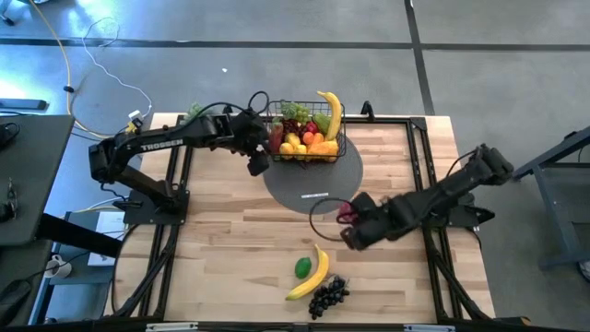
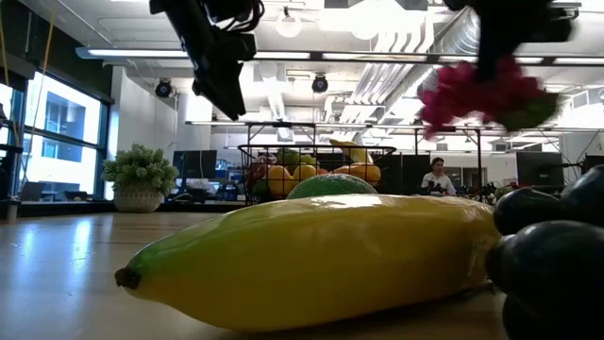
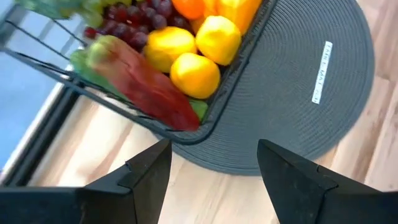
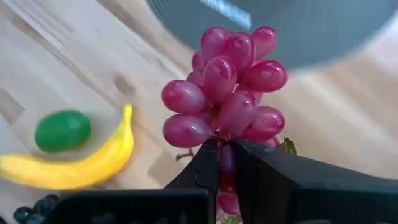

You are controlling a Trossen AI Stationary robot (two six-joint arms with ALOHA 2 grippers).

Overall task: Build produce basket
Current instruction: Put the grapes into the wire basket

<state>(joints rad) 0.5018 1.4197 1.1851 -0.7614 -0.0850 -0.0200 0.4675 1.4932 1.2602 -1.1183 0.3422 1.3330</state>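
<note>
Jaws: right gripper [image 4: 225,163] clamped on red grapes [image 4: 227,87] above mat edge [image 1: 295,198]; left gripper [image 3: 211,165] apart beside basket [image 1: 339,148].

A wooden table [image 1: 230,249] made of pale planks. On it, a round grey mat [image 1: 313,189] near the far edge, with a black wire basket [image 1: 339,148] full of toy fruit sitting on the mat's far part. Near the front edge, lying right on the wood: a yellow banana [image 1: 311,277], a little green fruit [image 1: 302,267] just beside it, and a bunch of black grapes [image 1: 327,297] beside the banana's outer curve.
</note>
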